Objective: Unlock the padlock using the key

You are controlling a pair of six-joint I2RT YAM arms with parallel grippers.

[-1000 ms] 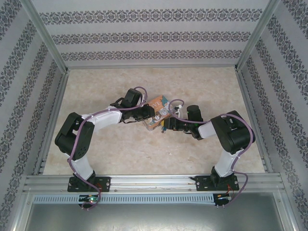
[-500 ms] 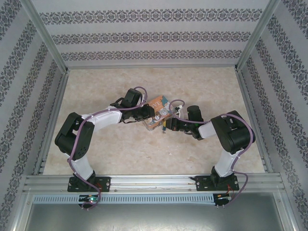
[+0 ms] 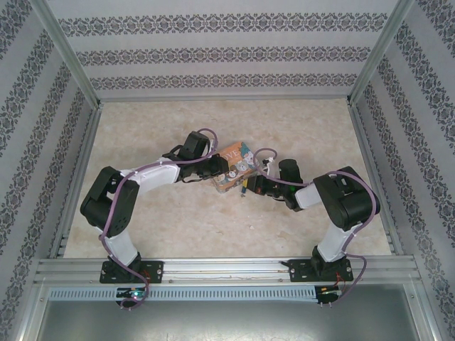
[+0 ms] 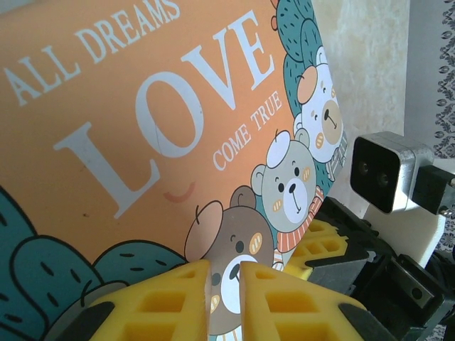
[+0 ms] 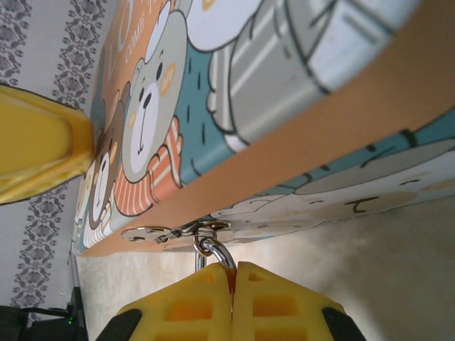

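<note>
The padlock's silver shackle (image 5: 216, 251) hangs from the hasp (image 5: 202, 229) on the front of the orange "LOVE" tin box (image 5: 284, 85). My right gripper (image 5: 232, 268) is shut on the shackle, and its yellow fingers hide the padlock's body. The key is out of view. My left gripper (image 4: 225, 264) rests over the tin's lid (image 4: 142, 128) at the bear picture, jaws a narrow slit apart with nothing between them. From above, the left gripper (image 3: 215, 170) is at the tin's (image 3: 236, 160) left side and the right gripper (image 3: 246, 187) at its near corner.
The right arm's fingers (image 4: 321, 245) and wrist camera (image 4: 384, 170) sit close beside the tin. The marble-patterned table (image 3: 213, 121) is fenced by metal rails and patterned walls. Both arms reach inward to the middle.
My right gripper has closed on the padlock's shackle, and that arm has edged slightly right, away from the tin. The left arm has stayed put.
</note>
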